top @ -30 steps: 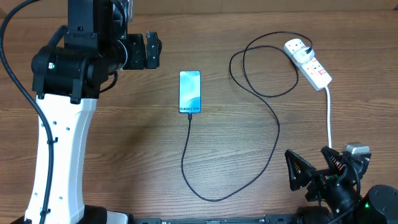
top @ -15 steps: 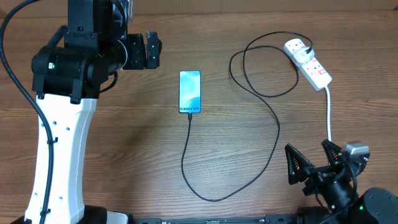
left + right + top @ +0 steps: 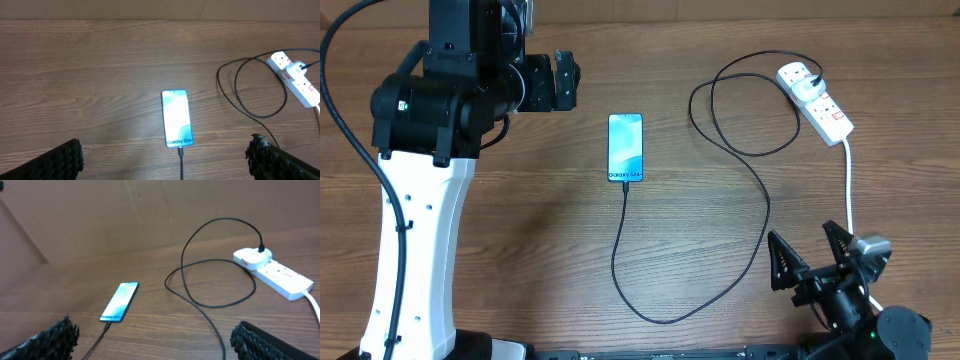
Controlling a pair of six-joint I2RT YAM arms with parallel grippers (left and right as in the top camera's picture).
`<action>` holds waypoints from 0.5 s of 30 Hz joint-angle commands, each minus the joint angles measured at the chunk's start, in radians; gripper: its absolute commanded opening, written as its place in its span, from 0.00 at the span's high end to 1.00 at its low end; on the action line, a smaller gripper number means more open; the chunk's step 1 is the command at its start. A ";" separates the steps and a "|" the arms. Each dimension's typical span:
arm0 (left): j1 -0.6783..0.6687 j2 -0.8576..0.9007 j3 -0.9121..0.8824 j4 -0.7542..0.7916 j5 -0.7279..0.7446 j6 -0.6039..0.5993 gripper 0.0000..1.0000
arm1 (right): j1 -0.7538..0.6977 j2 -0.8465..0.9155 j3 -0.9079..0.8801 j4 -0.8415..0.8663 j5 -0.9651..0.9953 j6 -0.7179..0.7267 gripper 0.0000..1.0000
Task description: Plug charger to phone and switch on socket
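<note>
Overhead, the slim blue-white smartphone (image 3: 626,147) lies flat mid-table, toward the far edge. The long thin black charger cable (image 3: 767,205) meets the phone's near end, loops across the wood, and ends in a white plug (image 3: 816,78) seated in the white oblong power strip (image 3: 817,103) at the far right corner. No other receptacle is visible. I cannot tell whether the strip's red switch (image 3: 835,116) is on.

The left gripper (image 3: 552,82) hangs spread and empty left of the phone. The right gripper (image 3: 810,255), also spread and empty, sits by the near edge beside the thick white lead (image 3: 849,190).

The strip looks light and likely to skid, so the rocker probably needs a short, firm press from straight above. The cable is limp and best held at its rigid tip.
</note>
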 commanded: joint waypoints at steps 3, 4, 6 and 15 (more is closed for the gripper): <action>0.004 0.005 0.002 0.003 -0.014 -0.017 0.00 | 0.006 -0.012 -0.085 0.119 0.013 -0.008 0.00; 0.004 0.005 0.002 0.003 -0.014 -0.017 0.00 | 0.006 -0.012 -0.099 0.143 0.013 -0.008 0.00; 0.004 0.005 0.002 0.003 -0.014 -0.017 0.00 | 0.006 -0.012 -0.141 0.218 0.013 -0.008 0.00; 0.004 0.005 0.002 0.003 -0.014 -0.017 0.00 | 0.006 -0.013 -0.290 0.411 0.012 -0.008 0.00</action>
